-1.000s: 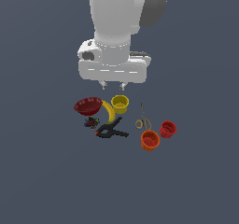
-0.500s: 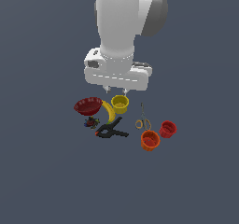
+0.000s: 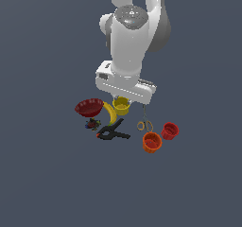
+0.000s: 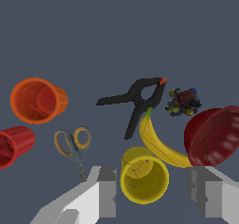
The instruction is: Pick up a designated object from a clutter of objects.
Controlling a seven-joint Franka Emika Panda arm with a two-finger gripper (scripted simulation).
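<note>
Gripper [image 4: 151, 190] fingers spread wide either side of one yellow cup [image 4: 144, 175]. Nearby: one orange cup [image 4: 37, 100], one red cup [image 4: 14, 144], one banana [image 4: 158, 143]

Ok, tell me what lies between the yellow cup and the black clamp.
In the wrist view, the banana's green-tipped end sits between the yellow cup and the black clamp; otherwise only bare floor.

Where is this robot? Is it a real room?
Probably not: it looks like a computer simulation. The floor is flat, plain grey with no walls, and the yellow cup, banana and red bowl look drawn and smooth.
</note>
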